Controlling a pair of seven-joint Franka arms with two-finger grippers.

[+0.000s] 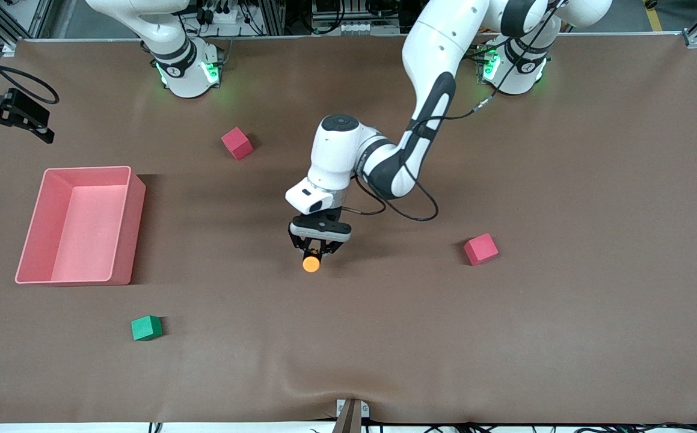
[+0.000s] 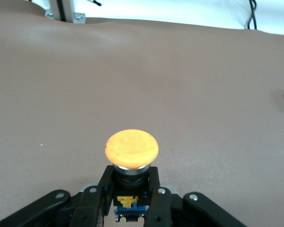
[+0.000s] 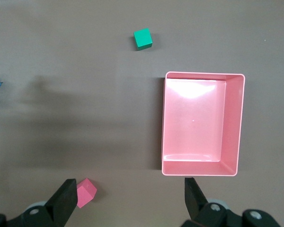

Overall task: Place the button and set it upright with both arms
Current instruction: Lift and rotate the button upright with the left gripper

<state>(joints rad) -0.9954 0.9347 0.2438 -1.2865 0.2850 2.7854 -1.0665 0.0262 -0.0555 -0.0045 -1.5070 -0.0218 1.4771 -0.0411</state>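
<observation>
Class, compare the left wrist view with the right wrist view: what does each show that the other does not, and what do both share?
Only the left wrist view shows the button, its orange cap out in front of the left tool, which is shut on its black body.

Only the right wrist view shows the pink bin, a red cube and the open right tool.

Both show the brown table and the green cube.

— What am I holding?
— My left gripper (image 1: 313, 251), matt black plastic, pinches the button (image 2: 131, 147): smooth matt orange cap, shiny metal collar.
— And around it?
— Matt brown table cover (image 1: 504, 337), slightly wrinkled; glossy pink plastic bin (image 3: 240, 123); foam-like green cube (image 3: 143, 39).
</observation>
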